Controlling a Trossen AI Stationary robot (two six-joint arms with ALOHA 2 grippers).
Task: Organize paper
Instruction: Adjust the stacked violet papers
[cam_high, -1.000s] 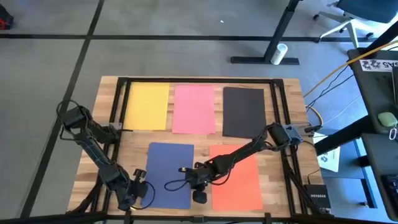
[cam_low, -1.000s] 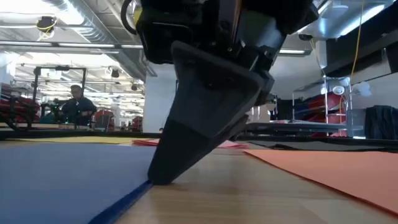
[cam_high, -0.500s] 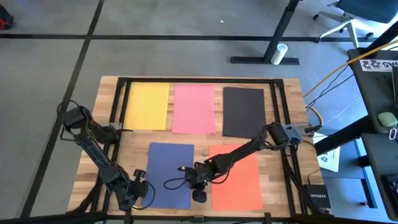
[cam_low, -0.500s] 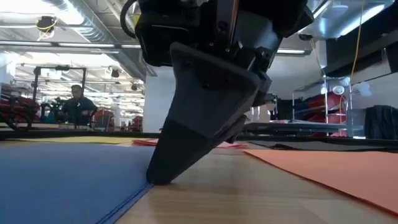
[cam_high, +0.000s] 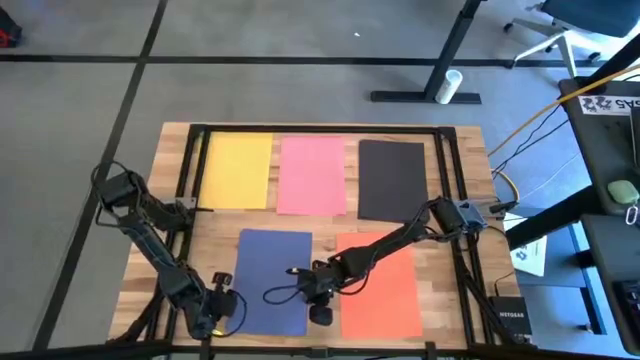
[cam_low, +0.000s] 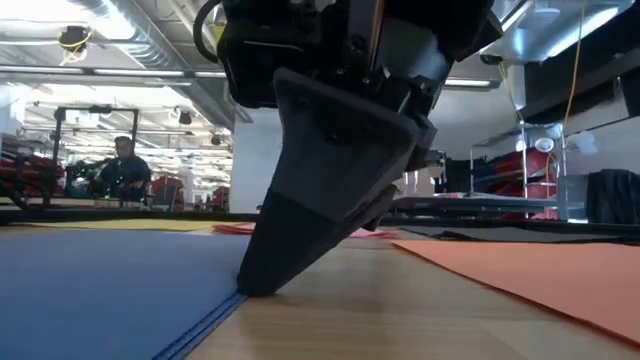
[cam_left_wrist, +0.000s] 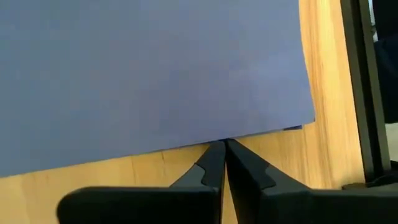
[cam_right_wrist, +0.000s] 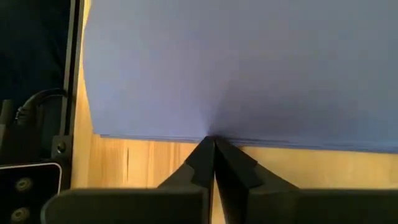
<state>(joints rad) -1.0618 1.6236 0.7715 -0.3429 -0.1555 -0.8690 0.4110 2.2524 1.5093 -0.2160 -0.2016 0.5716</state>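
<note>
Both closed end effectors (cam_right_wrist: 214, 144) touch navy sheet (cam_high: 272, 280).

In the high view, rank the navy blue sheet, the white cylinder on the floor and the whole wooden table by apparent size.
1. Wooden table, largest by far.
2. Navy blue sheet, covering a small part of the table.
3. White cylinder, smallest; it lies on the floor, farther from the camera, but the gap is too wide for that to change the order.

Yellow sheet (cam_high: 238, 170); pink sheet (cam_high: 312, 174); black sheet (cam_high: 391, 179); navy sheet (cam_high: 268, 268) (bluish-purple); orange sheet (cam_high: 388, 295).
</note>
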